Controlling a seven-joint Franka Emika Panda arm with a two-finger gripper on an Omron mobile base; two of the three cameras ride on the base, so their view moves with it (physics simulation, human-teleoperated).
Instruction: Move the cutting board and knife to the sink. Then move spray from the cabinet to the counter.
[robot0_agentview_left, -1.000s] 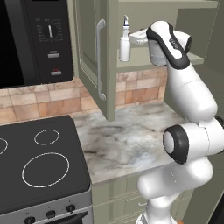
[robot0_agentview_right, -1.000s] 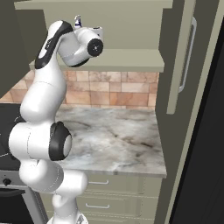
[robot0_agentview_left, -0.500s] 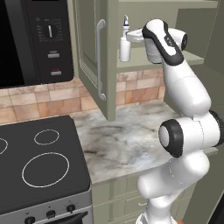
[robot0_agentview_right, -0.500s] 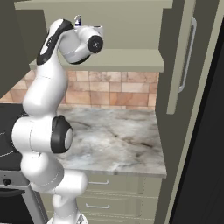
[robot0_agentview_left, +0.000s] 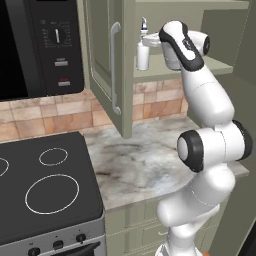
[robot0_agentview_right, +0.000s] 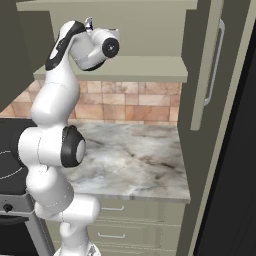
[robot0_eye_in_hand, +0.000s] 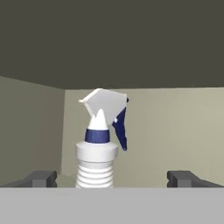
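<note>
Hand view showed the gripper (robot0_eye_in_hand: 112, 178) wide open and empty, its tips flanking the spray (robot0_eye_in_hand: 99, 148) upright on the cabinet (robot0_agentview_left: 200, 70) shelf; next, probably, closing on it.

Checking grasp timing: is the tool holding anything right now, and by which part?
Nothing held. The tool is open, fingertips wide apart, with the spray upright between them on the cabinet shelf, not gripped.
</note>
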